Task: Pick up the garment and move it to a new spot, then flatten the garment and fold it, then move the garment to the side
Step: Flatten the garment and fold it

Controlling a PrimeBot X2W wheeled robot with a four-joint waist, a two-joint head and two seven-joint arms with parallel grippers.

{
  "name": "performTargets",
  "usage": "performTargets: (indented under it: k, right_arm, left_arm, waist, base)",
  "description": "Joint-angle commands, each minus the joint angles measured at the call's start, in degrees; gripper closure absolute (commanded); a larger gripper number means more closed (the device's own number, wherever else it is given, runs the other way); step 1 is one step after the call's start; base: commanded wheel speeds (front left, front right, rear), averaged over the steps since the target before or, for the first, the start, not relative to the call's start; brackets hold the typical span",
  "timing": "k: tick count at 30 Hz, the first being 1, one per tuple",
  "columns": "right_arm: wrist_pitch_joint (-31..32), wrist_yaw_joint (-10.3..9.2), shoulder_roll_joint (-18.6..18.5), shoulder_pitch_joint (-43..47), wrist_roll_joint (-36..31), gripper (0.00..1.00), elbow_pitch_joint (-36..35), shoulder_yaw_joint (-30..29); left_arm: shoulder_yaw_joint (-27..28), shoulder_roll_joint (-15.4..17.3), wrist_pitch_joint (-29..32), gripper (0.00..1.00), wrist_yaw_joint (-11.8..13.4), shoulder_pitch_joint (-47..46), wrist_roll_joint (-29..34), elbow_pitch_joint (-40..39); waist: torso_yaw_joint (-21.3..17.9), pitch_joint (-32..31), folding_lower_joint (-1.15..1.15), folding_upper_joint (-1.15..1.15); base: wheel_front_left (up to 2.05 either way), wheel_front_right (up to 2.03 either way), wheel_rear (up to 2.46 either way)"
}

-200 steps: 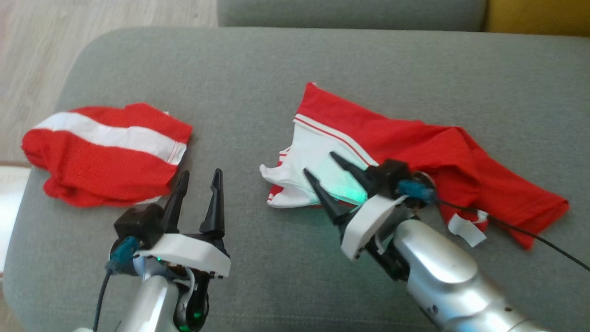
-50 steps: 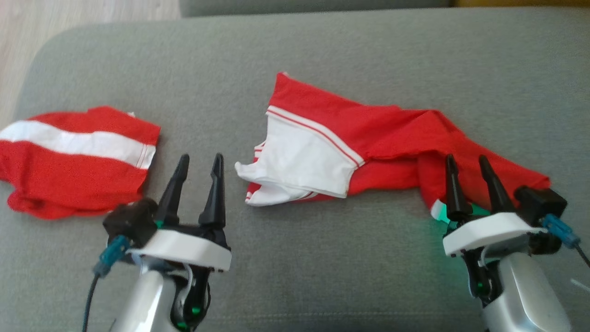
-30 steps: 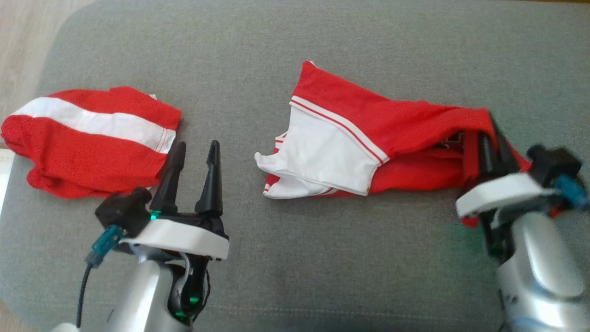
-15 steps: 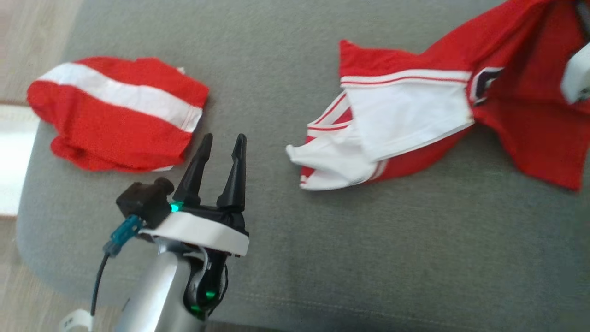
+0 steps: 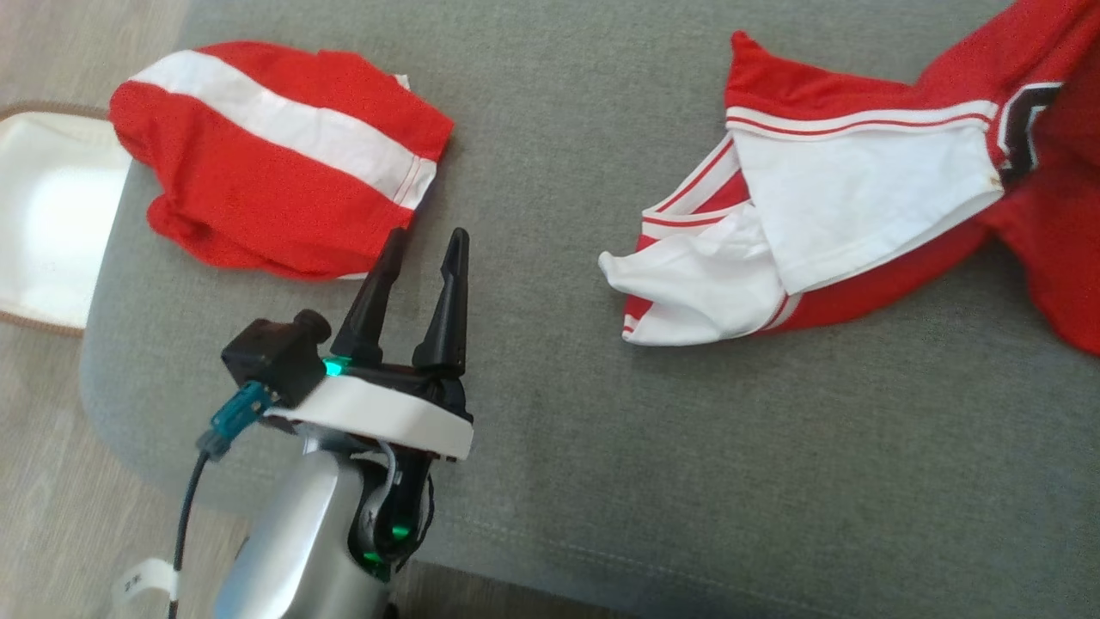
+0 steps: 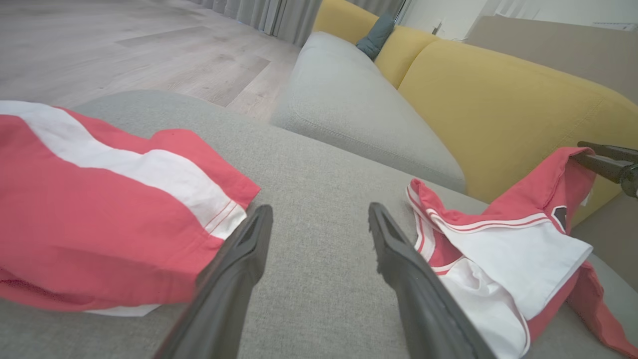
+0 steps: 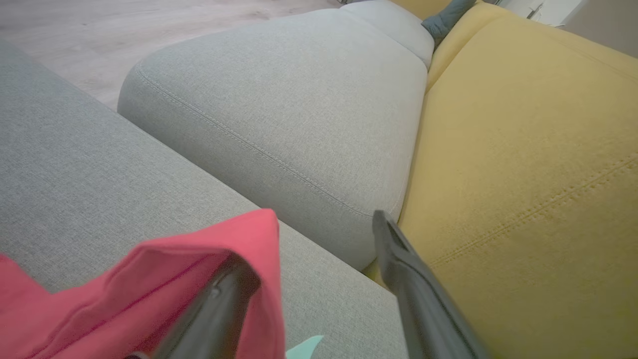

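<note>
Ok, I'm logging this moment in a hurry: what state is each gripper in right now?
Left gripper: open, holding nothing.
Right gripper: open; the red garment hangs over one finger.

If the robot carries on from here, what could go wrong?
The red jersey is draped over one finger of the open right gripper; pulling away may drag it along. The folded garment lies near the edge of the cushion, close to the left gripper; a careless swing might nudge it off.
</note>
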Motion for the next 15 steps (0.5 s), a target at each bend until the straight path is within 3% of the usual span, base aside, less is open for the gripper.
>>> performTargets:
  k: [1,8,15]
  right_arm:
    - [-2.4,-0.05,0.3,-1.2,-0.2,0.00,1.3,0.0]
    - [-8.1,-0.05,5.2,-0.8,0.0,0.00,8.0,-0.3]
    - [-5.8,-0.05,7.9,1.7,1.2,0.00,10.5,3.5]
  left_arm:
    - [2.0,0.6,-0.7,0.00,0.5,-1.3,-0.2,-1.9]
    - [4.1,0.6,-0.7,0.00,0.3,-1.0,1.7,-1.6]
    - [5.7,0.6,-0.7,0.00,-0.2,0.0,3.1,-1.3]
  waist:
    - [-1.0,-1.0,-0.02,0.00]
    - [-5.3,-4.6,-0.02,0.00]
    - [-9.3,-8.1,-0.02,0.00]
  base:
    - [0.00,0.00,0.00]
    - [0.00,0.00,0.00]
    - [0.00,0.00,0.00]
